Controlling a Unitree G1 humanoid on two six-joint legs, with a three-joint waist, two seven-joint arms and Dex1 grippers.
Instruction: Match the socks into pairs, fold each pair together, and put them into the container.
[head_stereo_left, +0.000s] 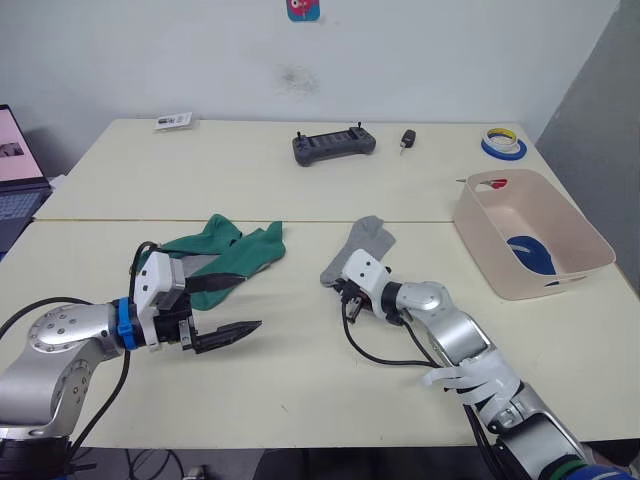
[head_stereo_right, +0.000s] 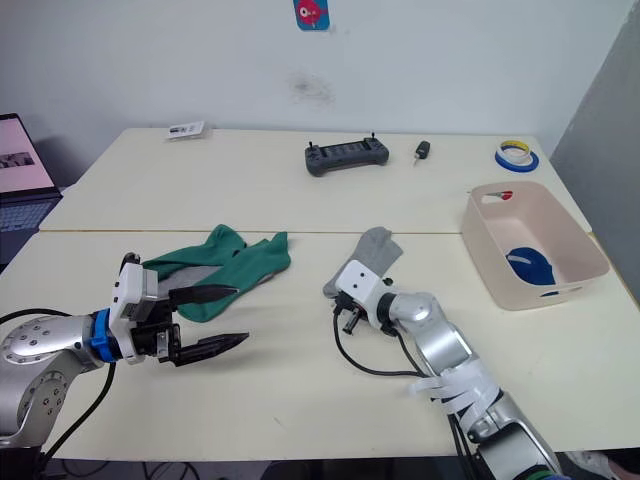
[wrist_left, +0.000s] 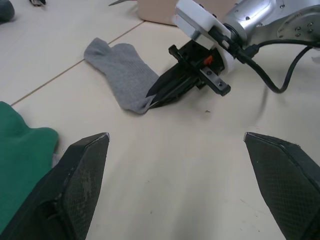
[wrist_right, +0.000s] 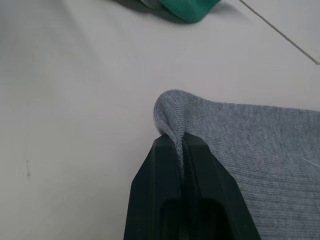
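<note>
Step in hand: we had the right pincer (wrist_right: 181, 145) clamped on the grey sock's (head_stereo_left: 365, 240) edge, mid-tabletop (head_stereo_left: 300, 190). Left pincer (head_stereo_left: 228, 306) spread apart beside green socks (head_stereo_left: 235, 255). Container (head_stereo_left: 575, 240) held a dark blue pair (head_stereo_left: 530, 253). Next, we judged: fold the grey.

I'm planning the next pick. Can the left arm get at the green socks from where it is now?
Probably yes. The left gripper hangs open right at the near edge of the green socks, with nothing stacked on them. The right gripper is busy off to the side, shut on the grey sock.
</note>
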